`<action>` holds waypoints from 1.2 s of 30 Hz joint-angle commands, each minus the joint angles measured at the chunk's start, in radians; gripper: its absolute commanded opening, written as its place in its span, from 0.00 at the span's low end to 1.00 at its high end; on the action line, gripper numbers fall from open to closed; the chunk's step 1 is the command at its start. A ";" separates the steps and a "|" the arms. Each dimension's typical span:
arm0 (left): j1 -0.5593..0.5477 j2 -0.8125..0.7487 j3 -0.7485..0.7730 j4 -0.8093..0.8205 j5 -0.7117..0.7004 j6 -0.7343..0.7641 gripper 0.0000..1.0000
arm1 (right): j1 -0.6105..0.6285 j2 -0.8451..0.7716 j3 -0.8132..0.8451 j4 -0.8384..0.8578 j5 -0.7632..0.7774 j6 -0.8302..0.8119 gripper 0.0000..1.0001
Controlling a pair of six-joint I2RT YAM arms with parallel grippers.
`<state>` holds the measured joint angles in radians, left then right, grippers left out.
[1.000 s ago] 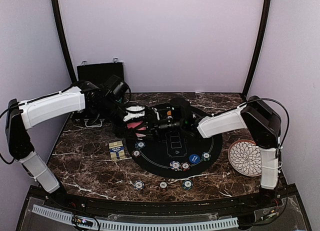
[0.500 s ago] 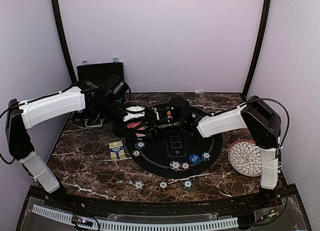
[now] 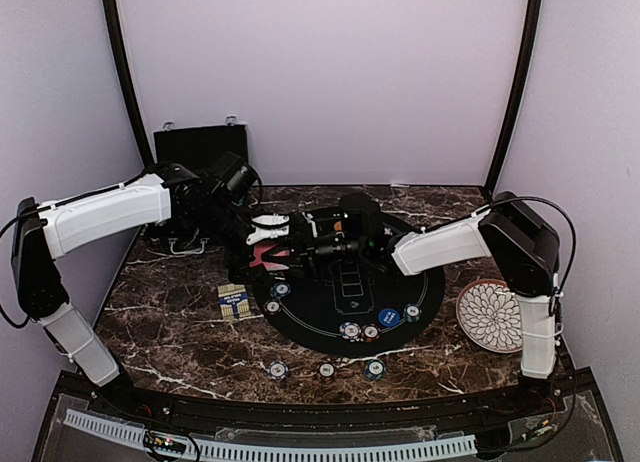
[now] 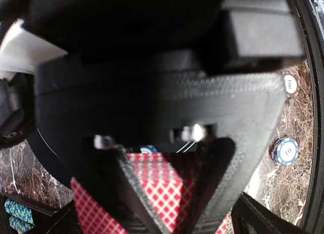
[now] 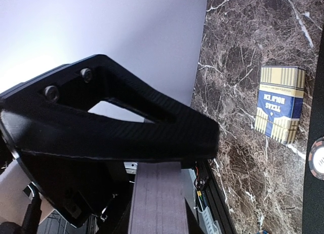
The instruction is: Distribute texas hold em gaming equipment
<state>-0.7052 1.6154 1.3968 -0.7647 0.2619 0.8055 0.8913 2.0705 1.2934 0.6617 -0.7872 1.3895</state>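
Our right tool clamps the deck of playing cards over the black mat's left edge; our left tool has a red-backed card showing at its jaws, but its state cannot be told from these views

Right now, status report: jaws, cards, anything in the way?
Left jaws' state cannot be told from these views, red-backed card showing at them. Right jaws shut on the deck. Both crowded close over the mat.

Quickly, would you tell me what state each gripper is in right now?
Left gripper: cannot be told from these views.
Right gripper: closed, holding the deck of cards.
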 commanded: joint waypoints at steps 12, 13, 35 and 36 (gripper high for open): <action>-0.002 -0.018 -0.001 0.000 -0.014 0.023 0.82 | -0.001 0.009 -0.013 0.079 -0.023 0.003 0.00; -0.001 -0.018 0.001 0.006 -0.019 0.024 0.81 | -0.001 0.010 -0.015 0.079 -0.024 0.003 0.00; -0.001 -0.006 0.002 0.002 -0.022 0.010 0.19 | -0.005 -0.001 0.032 -0.090 0.028 -0.093 0.49; -0.002 -0.006 0.001 0.002 -0.022 0.009 0.19 | -0.006 0.000 0.038 -0.098 0.033 -0.096 0.51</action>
<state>-0.7052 1.6260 1.3918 -0.7582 0.2264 0.8227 0.8909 2.0724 1.2858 0.6010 -0.7776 1.3342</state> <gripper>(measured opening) 0.681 0.478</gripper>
